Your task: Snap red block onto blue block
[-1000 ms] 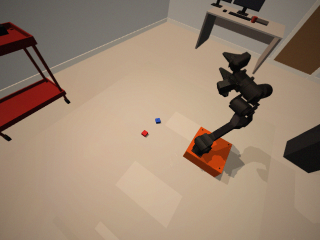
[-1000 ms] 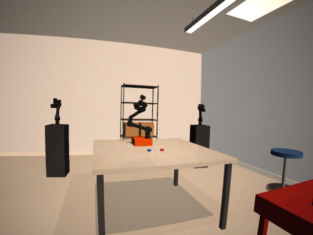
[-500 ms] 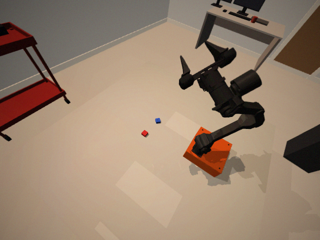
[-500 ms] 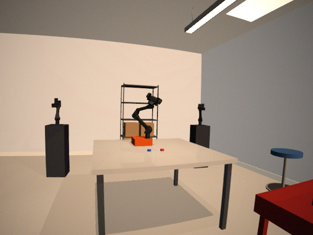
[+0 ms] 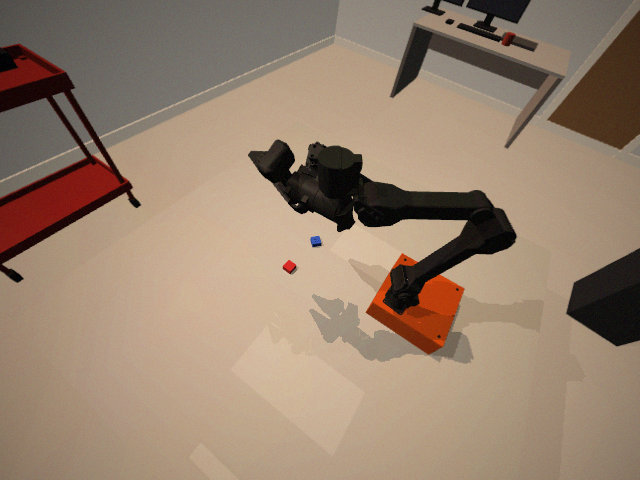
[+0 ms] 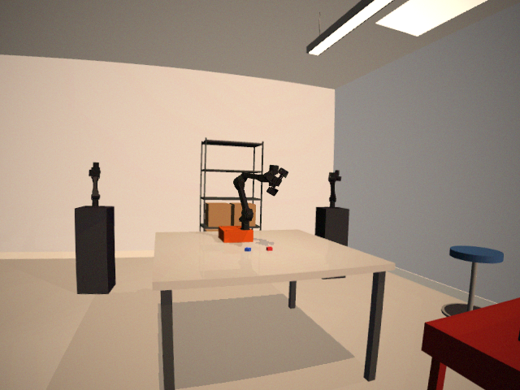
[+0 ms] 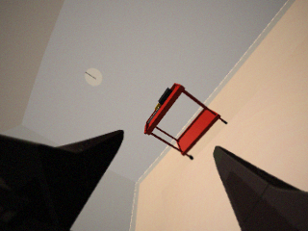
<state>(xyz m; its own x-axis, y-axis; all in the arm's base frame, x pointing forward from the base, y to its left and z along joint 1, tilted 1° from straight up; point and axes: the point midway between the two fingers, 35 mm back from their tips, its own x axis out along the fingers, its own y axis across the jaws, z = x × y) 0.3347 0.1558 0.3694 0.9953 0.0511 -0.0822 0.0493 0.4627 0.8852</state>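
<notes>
Wrist, top and exterior views: wide-open black parallel-jaw gripper point(image 5: 272, 180) point(image 6: 279, 182) point(image 7: 167, 141), empty, raised above a pale rectangular table point(image 5: 206, 310) point(image 6: 273, 279); pick-up not yet done.
Between the tapered fingers, nothing held. Below, on the tabletop, a small square red block point(image 5: 289, 266) point(image 6: 269, 249), near but apart from a small square blue block point(image 5: 315, 241) point(image 6: 248, 249). Behind them in the exterior view, a boxy orange base point(image 5: 429, 341) point(image 6: 235, 235). Farther off, a red metal cart point(image 5: 111, 191) point(image 6: 465, 331) point(image 7: 199, 130). Left to do: grasping, aligning, pressing to a click, releasing. No readable brands, labels or writing.
</notes>
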